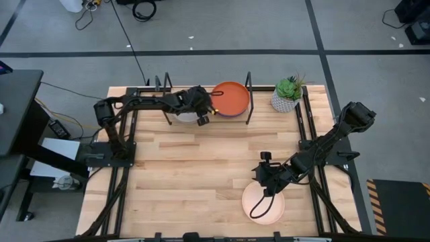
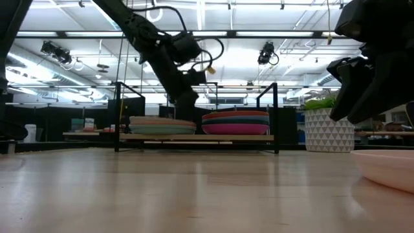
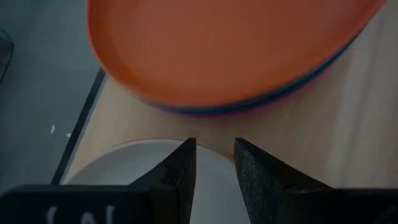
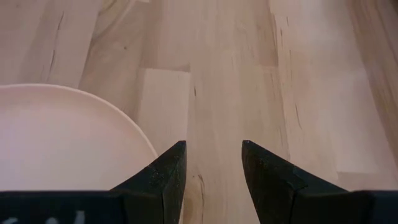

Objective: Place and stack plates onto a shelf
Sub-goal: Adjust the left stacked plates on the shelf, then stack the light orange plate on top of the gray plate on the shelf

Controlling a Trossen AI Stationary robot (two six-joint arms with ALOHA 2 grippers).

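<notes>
Left pincer (image 1: 202, 115) over shelf (image 1: 250, 101); right pincer (image 1: 263, 176) above cream plate (image 1: 263, 205).

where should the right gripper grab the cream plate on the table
By the rim. The cream plate lies flat and shallow on the table, so only its raised edge offers a hold. The right gripper, jaws open, hangs over the rim facing the shelf; probably lower there, one jaw inside, one outside.

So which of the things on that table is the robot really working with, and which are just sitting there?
Part of the job:
- shelf at the table's far edge
- orange plate topping the right stack
- left stack, under the left gripper
- cream plate near the front, under the right gripper

Just sitting there:
- potted plant beside the shelf
- cables on the floor
</notes>
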